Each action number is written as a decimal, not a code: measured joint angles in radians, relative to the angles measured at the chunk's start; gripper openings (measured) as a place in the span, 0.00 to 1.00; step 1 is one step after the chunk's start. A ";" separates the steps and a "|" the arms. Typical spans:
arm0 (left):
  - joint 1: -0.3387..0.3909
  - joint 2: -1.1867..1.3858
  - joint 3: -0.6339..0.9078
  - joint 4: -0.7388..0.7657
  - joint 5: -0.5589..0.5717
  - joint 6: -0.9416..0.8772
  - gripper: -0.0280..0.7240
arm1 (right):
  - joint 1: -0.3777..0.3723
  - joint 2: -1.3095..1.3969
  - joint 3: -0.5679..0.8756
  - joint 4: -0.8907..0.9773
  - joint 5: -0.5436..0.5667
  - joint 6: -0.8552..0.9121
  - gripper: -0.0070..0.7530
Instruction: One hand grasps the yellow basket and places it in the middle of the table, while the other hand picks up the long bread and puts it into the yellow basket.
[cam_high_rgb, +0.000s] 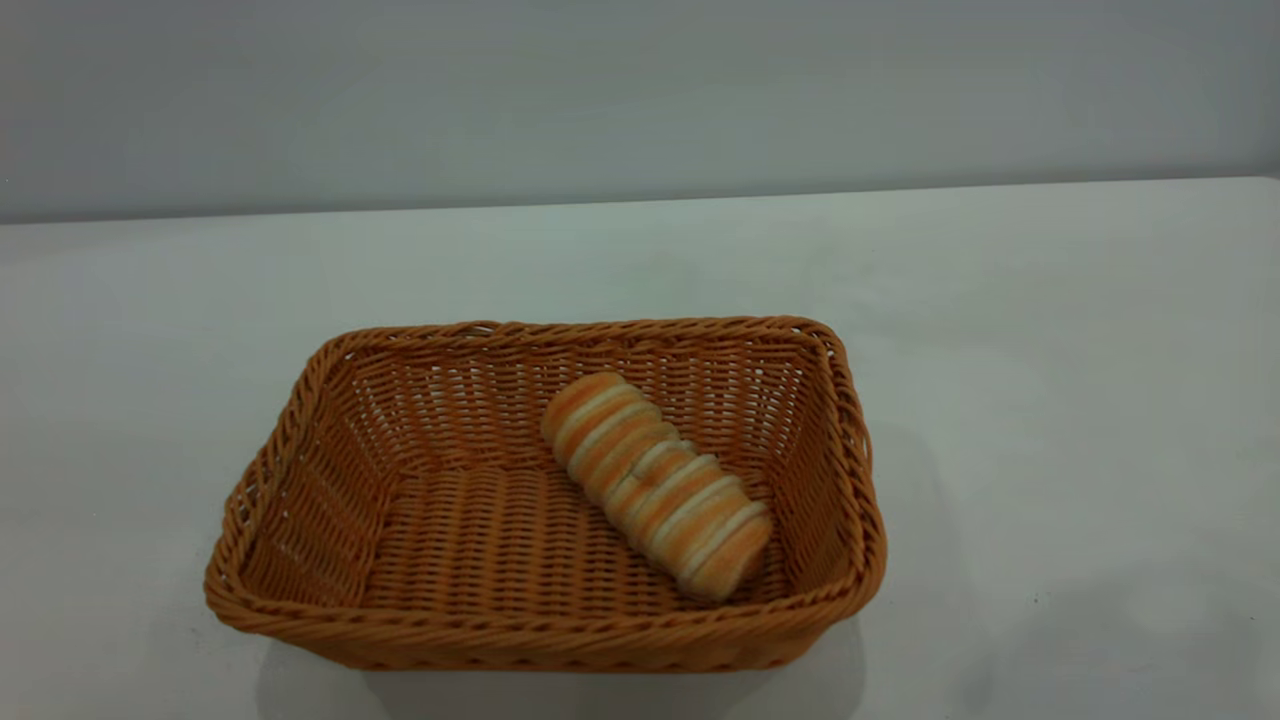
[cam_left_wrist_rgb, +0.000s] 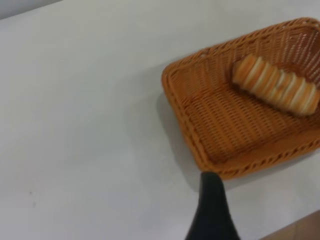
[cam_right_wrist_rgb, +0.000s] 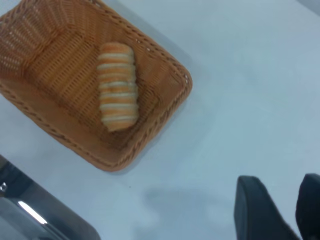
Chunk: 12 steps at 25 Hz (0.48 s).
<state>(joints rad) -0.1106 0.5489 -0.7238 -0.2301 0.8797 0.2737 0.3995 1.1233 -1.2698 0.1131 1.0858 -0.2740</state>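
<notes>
Wicker yellow basket (cam_high_rgb: 300, 480) holding long bread (cam_high_rgb: 655, 485), arms unseen

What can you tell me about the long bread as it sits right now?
The long bread is an oblong roll with golden-orange and cream ridged stripes running across its length. It lies flat on the woven floor of the yellow basket, set diagonally in the half on the exterior view's right, one end toward the far wall and the other close to the near right corner. It looks whole. Only the basket touches it; neither gripper is on it.
</notes>
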 joint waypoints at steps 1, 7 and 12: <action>0.000 -0.037 0.026 0.013 0.009 -0.011 0.83 | 0.000 -0.029 0.022 -0.006 0.001 0.007 0.33; 0.000 -0.264 0.145 0.038 0.067 -0.029 0.83 | 0.000 -0.231 0.161 -0.034 0.006 0.049 0.33; 0.000 -0.391 0.167 0.073 0.142 -0.036 0.83 | 0.000 -0.386 0.268 -0.059 0.011 0.095 0.33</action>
<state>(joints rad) -0.1106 0.1576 -0.5567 -0.1569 1.0215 0.2381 0.3995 0.7369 -1.0017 0.0545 1.0966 -0.1792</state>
